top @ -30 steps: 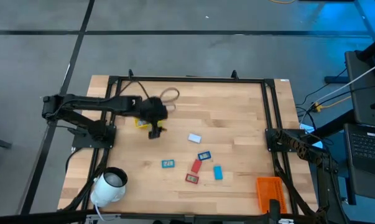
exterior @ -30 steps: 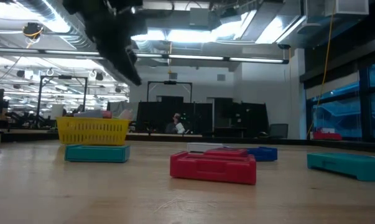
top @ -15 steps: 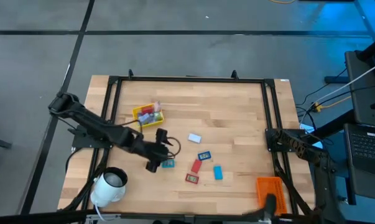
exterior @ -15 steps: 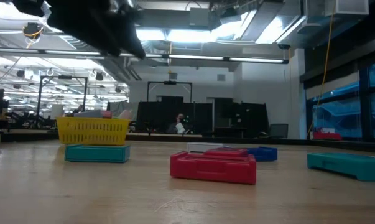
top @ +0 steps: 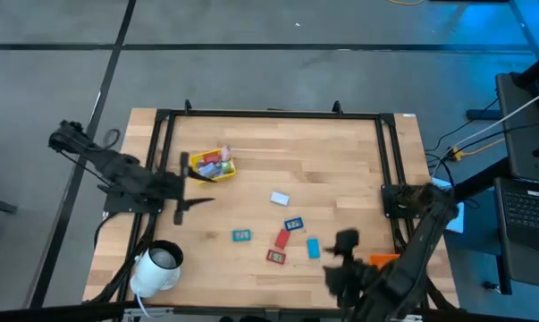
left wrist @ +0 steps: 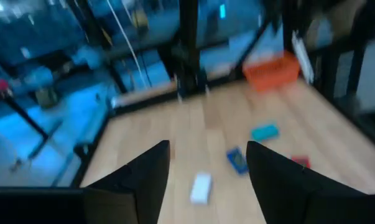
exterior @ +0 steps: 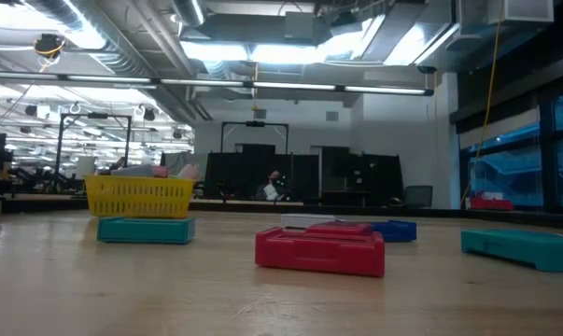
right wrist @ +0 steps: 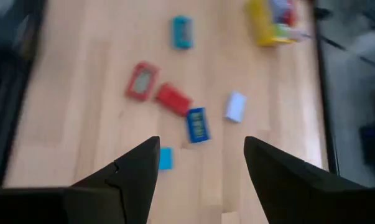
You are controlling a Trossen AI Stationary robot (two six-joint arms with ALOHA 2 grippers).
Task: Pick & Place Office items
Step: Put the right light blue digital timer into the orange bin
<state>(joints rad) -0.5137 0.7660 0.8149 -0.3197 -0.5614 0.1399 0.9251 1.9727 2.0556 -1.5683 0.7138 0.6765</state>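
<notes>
High view puts the left hand (top: 181, 211) at nine o'clock on the wooden surface (top: 341, 161), fingers spread and empty, just below the yellow ribbed plastic tray (top: 212, 166), which holds several small red and pink pieces. Six flat office items (top: 282, 237) lie loose at the centre: teal, white-blue, dark blue, two red, light blue. Toward five o'clock the right hand (top: 343, 259), spread and empty, hovers near the orange ribbed tray (top: 386, 268), whose contents are hidden. I judge a pick comes next, calling for a descent onto one piece.
</notes>
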